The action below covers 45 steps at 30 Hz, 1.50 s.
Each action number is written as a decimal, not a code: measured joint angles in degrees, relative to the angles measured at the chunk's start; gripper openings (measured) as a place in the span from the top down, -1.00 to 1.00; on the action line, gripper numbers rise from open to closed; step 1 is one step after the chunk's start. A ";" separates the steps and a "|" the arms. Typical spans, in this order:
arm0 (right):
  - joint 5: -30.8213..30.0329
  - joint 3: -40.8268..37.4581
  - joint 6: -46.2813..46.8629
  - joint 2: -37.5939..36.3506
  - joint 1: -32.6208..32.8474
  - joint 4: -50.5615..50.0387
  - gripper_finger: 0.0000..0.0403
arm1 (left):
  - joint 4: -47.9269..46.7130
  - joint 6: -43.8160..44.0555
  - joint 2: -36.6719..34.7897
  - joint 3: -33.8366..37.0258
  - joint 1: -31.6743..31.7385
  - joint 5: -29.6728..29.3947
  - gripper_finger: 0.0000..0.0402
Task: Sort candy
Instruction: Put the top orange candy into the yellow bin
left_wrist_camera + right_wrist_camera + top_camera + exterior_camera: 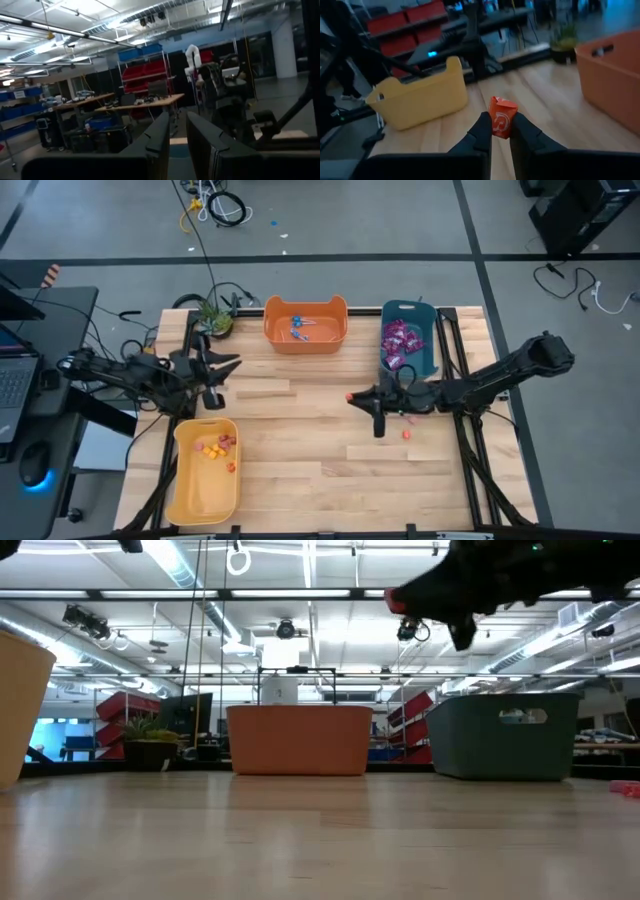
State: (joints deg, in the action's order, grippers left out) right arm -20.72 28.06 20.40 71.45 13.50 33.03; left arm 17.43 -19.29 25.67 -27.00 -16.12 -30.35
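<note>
Open table [300, 470] lies between the bins. Right gripper [352, 396] reaches left over mid-table, pinching an orange candy [501, 117]. Left gripper [232, 361] waits, fingers slightly apart, empty.

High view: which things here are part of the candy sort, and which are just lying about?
Part of the job:
- orange candy pinched in the right end effector
- loose red candy on the table
- yellow bin, orange bin, teal bin, each holding candy

Lying about:
- potted plant
- floor cables
- laptop
- left end effector, idle
</note>
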 joint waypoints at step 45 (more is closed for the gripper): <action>28.18 62.00 -18.41 55.64 -7.41 5.47 0.82 | -4.10 0.46 -5.23 0.00 -0.02 -0.07 0.67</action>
State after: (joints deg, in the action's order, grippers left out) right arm 7.47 90.06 2.00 127.08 6.09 38.50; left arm 13.33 -18.83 20.45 -27.00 -16.13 -30.41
